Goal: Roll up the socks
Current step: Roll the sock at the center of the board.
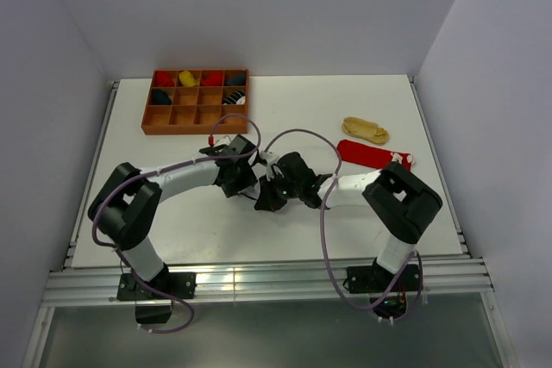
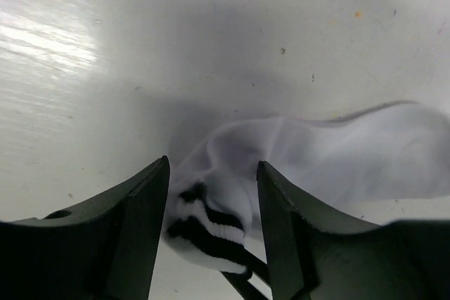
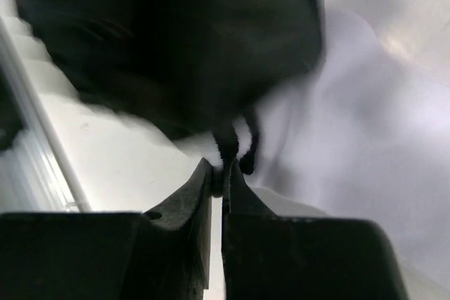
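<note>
The white sock (image 2: 337,159) with black cuff stripes lies on the table, its striped cuff (image 2: 211,226) bunched and lifted. My left gripper (image 2: 212,163) is open, and its jaws straddle the cuff. My right gripper (image 3: 223,168) is shut on the cuff's edge, with the white sock body (image 3: 351,124) behind it. In the top view both grippers meet at mid-table, left (image 1: 239,176) and right (image 1: 266,197), and they hide the white sock. The red sock (image 1: 375,157) and the tan-yellow sock (image 1: 365,131) lie flat at the right.
A brown wooden compartment tray (image 1: 196,115) stands at the back left, with rolled socks in several cells. Purple cables loop over both arms. White walls enclose the table on three sides.
</note>
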Controlling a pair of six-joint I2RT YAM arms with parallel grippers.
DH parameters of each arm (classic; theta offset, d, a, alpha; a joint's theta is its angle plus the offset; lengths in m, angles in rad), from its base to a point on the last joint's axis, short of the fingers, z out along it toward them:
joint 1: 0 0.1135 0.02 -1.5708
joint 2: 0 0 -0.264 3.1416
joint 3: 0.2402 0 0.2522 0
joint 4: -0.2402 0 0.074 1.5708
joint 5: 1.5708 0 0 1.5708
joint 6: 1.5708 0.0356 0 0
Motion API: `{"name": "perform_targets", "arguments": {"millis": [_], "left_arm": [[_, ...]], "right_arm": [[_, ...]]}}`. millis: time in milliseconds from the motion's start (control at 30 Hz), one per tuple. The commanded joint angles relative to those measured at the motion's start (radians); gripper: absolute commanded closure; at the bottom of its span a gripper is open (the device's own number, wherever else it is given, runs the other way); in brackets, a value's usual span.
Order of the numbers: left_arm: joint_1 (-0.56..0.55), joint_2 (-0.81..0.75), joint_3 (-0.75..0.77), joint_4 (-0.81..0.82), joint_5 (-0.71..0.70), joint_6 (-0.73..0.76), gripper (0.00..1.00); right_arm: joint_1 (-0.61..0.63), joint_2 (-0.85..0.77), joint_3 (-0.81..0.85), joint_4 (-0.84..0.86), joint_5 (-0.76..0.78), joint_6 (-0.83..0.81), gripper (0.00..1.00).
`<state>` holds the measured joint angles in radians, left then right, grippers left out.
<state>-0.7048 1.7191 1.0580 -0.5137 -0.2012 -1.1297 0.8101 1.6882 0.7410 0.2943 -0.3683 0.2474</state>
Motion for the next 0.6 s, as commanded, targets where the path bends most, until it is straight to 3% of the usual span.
{"name": "perform_targets", "arguments": {"millis": [0, 133, 567], "left_arm": [[0.008, -0.128, -0.044, 0.036, -0.052, -0.067, 0.41], [0.013, -0.219, -0.107, 0.078, -0.078, -0.12, 0.36], [0.013, -0.3, -0.262, 0.216, -0.011, -0.163, 0.37]], "right_arm": [[-0.101, 0.062, 0.012, 0.017, -0.223, 0.208, 1.0], [-0.175, 0.142, -0.022, 0.147, -0.387, 0.348, 1.0], [-0.232, 0.241, -0.028, 0.164, -0.419, 0.481, 1.0]]}}
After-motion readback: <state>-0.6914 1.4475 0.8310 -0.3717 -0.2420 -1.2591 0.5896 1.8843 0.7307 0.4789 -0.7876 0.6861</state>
